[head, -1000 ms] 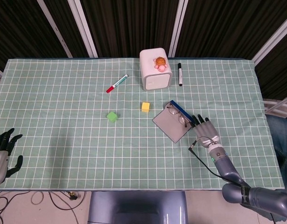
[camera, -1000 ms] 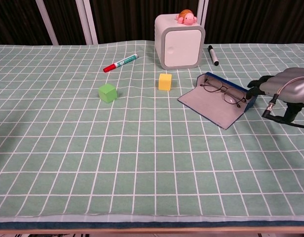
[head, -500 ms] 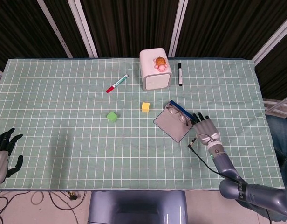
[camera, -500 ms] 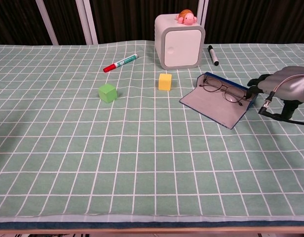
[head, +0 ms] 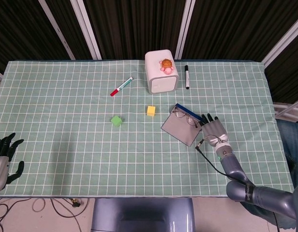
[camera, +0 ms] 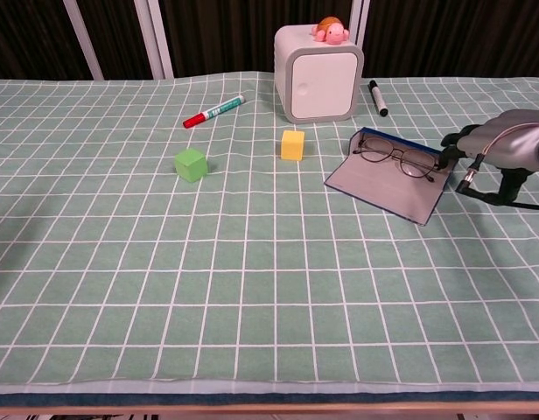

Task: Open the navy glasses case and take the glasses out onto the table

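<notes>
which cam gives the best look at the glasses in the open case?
Chest view: the glasses show from a low side angle, both lenses and the frame distinct against the case's grey lining. Head view shows them from above, small and thin, next to the right hand.

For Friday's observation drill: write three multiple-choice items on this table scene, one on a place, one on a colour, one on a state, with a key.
1. Where is the turtle toy?
A. on the white box
B. beside the green cube
C. in the case

2. What colour is the cube nearest the glasses case?
A. red
B. yellow
C. blue

3. The case is:
A. shut
B. open, empty
C. open, glasses inside

Key: 1 A, it sits atop the box; 2 B, the yellow cube lies closest; 3 C, the lid lies flat and the frames rest inside.
</notes>
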